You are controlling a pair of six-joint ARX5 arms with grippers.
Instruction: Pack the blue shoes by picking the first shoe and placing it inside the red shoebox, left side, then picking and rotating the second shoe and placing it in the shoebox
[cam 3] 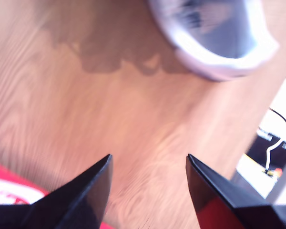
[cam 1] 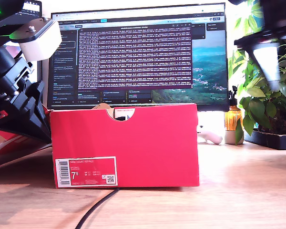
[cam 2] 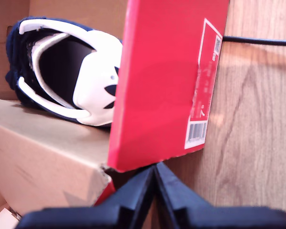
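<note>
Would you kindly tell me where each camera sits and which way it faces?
Exterior view: low on the table, facing the red shoebox and monitor; arms at both edges.
First wrist view: on my first gripper, shut, looking at the shoebox and a blue shoe inside.
Second wrist view: on my second gripper, open, facing bare table.
Exterior and first wrist views share the shoebox label.

Bright daylight floods the exterior view from its upper right, washing out the potted plant point(cam 1: 264, 90) and wall, while the monitor point(cam 1: 138, 57) glows sharply behind the red shoebox point(cam 1: 126, 145). The second wrist view is smeared by motion blur, soft shadows mottling the wooden table point(cam 3: 109, 109); the first wrist view stays crisp.
</note>
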